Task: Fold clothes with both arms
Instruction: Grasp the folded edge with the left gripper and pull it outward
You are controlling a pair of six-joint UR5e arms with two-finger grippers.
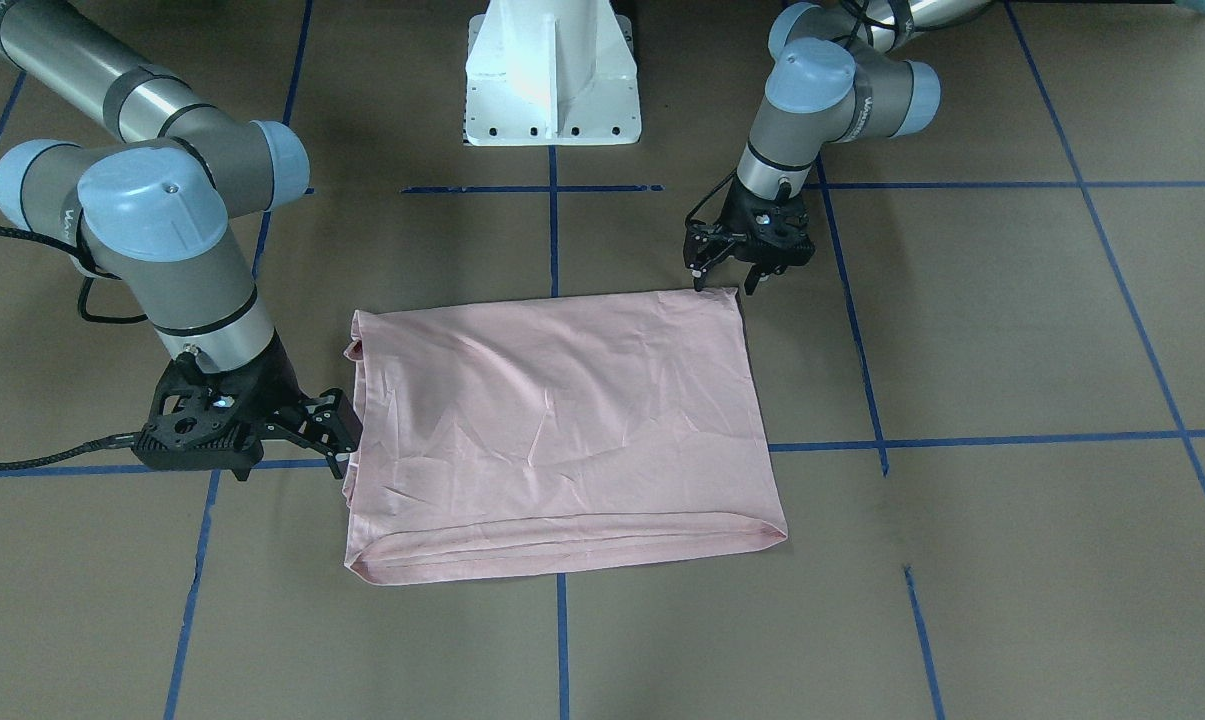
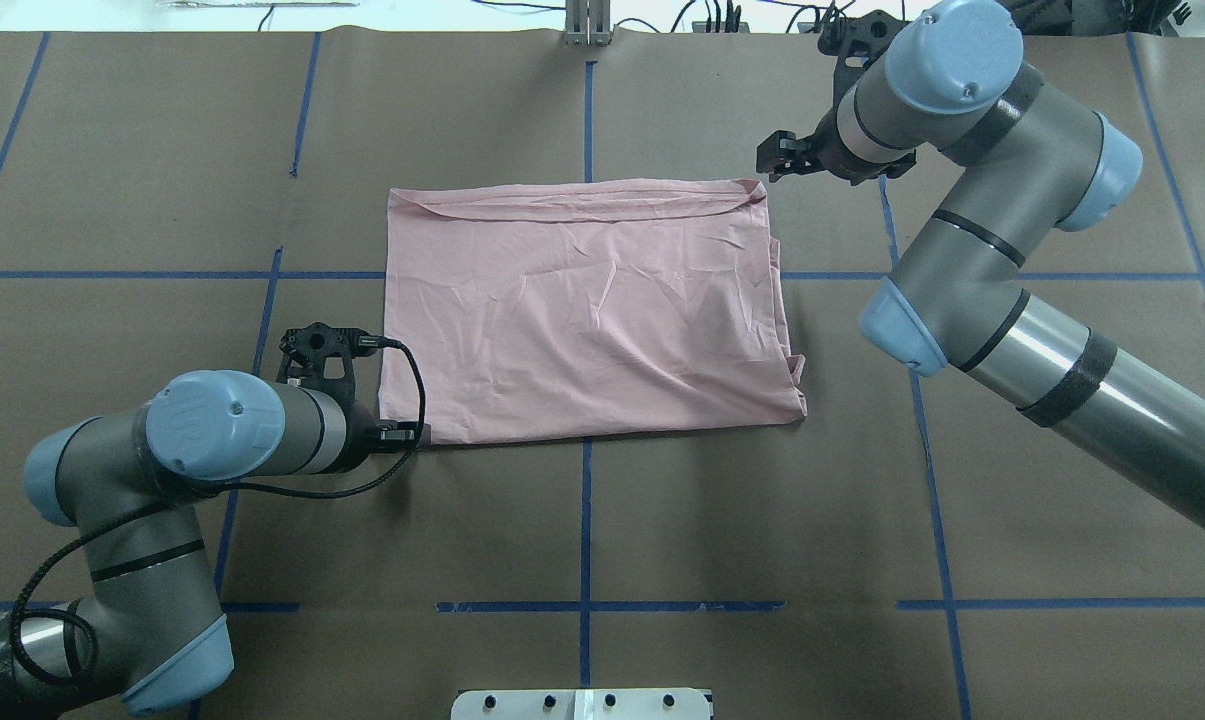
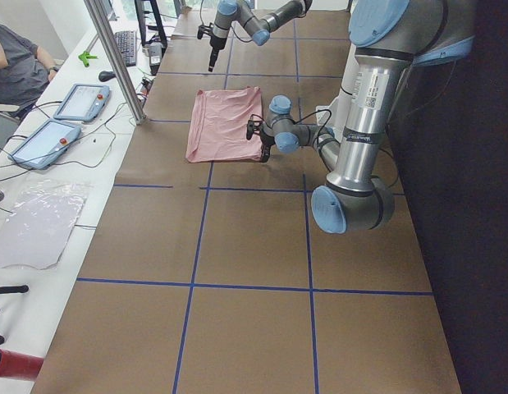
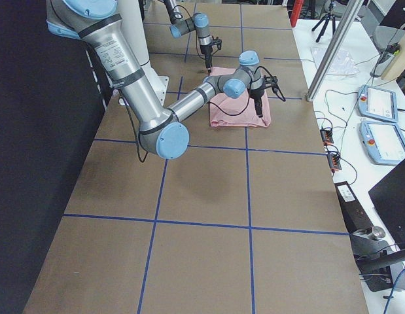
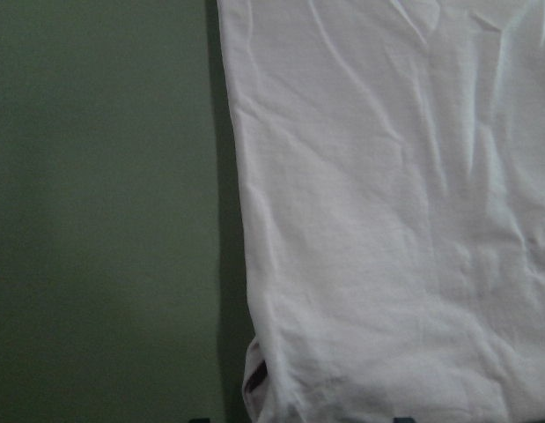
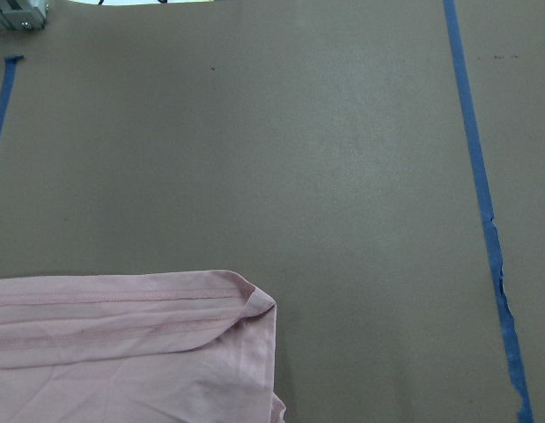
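Right gripper (image 1: 340,435), jaws spread and empty, hangs by the right edge of the shirt (image 1: 562,420), near its far corner. Left gripper (image 1: 727,272), also spread and empty, hovers at the diagonally opposite corner. Shirt lies flat mid-table (image 1: 1012,330), plain side up, long axis running arm to arm

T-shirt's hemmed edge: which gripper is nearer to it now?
Right. The right gripper is beside the T-shirt, close to one end of the hemmed edge; the left gripper is at the opposite edge's corner, diagonally across.
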